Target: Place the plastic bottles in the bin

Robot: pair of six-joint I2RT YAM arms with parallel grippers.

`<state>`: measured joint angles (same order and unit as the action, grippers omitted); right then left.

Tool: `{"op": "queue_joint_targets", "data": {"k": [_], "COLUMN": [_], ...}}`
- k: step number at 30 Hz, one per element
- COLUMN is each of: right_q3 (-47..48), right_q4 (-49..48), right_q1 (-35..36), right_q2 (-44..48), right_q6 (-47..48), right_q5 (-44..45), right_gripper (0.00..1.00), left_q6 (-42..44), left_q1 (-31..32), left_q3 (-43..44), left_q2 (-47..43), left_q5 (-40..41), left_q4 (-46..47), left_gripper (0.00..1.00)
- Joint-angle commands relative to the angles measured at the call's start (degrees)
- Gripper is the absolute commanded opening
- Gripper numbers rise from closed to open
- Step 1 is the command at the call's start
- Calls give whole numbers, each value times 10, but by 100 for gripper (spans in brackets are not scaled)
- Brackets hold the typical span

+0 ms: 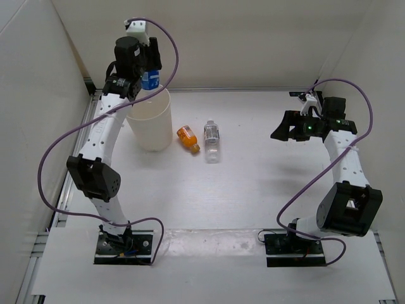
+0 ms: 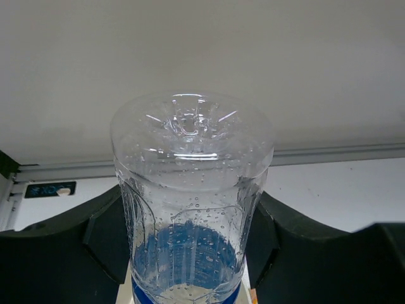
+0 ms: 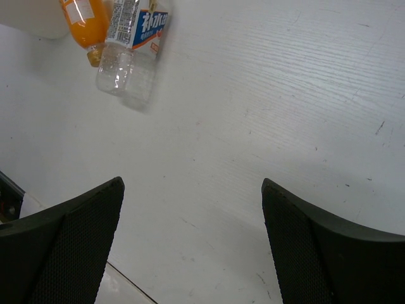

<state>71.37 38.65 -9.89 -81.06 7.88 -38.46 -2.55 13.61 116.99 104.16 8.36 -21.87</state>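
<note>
Left fingers (image 2: 76, 253) clamp the blue-label bottle (image 2: 190, 190), its long axis running upright across them, base up; it hangs over the mouth of the bin (image 1: 152, 130), ready to be let go; right fingers (image 3: 69, 234) stand apart, empty; the orange bottle (image 1: 187, 136) and pale-label bottle (image 1: 212, 140) lie on the worktop (image 1: 253, 190) at the bin's 3 o'clock.

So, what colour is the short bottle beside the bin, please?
Orange; the short bottle shows best from the top view.

The blue-label bottle (image 2: 192, 190) runs off the bottom edge (cap unseen); orange bottle (image 3: 85, 19) cropped above.
</note>
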Motion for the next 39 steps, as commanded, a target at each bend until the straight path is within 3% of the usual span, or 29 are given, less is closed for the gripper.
{"op": "queue_joint_targets", "data": {"k": [1,8,12,14,18,20,23,27,28,31,32,36,39], "right_q3": [17,36,49,54,56,41,12,-3,-3,-8,-16,-32,-19], "right_q4": [-11,-1,-8,-14,-16,-30,-76,-117,-118,-127,-145,-197,-226], "right_q1": [-4,0,14,24,44,50,79,115,121,210,228,303,348], "right_q2": [-1,3,11,13,18,29,40,42,42,44,47,36,-2], "right_q6": [-1,-10,-17,-19,-1,21,7,-8,-2,70,119,163,163], "right_q5": [-15,-21,-20,-26,-25,-68,-10,12,16,57,71,92,73], "right_gripper": [90,90,90,90,90,90,90,90,90,90,90,90,90], "left_q6": [-40,-41,-37,-26,21,40,30,-3,-13,-74,-98,-91,-46], "left_q1": [-4,-21,-28,-31,-45,-60,-103,-130,-130,-132,-132,-132,-155], "left_q3": [-34,-94,-130,-138,-134,-146,-242,-408,-479,-582,-598,-670,-652], "left_q2": [-33,-52,-83,-100,-144,-160,-215,-345,-378,-454,-470,-527,-512], "left_q5": [-16,-15,13,31,46,78,103,77,78,91,100,103,99], "left_q4": [22,18,33,36,17,-2,-26,-21,-26,-42,-46,-35,-49], "left_gripper": [65,69,93,100,100,100,100,100,100,100,100,100,100]}}
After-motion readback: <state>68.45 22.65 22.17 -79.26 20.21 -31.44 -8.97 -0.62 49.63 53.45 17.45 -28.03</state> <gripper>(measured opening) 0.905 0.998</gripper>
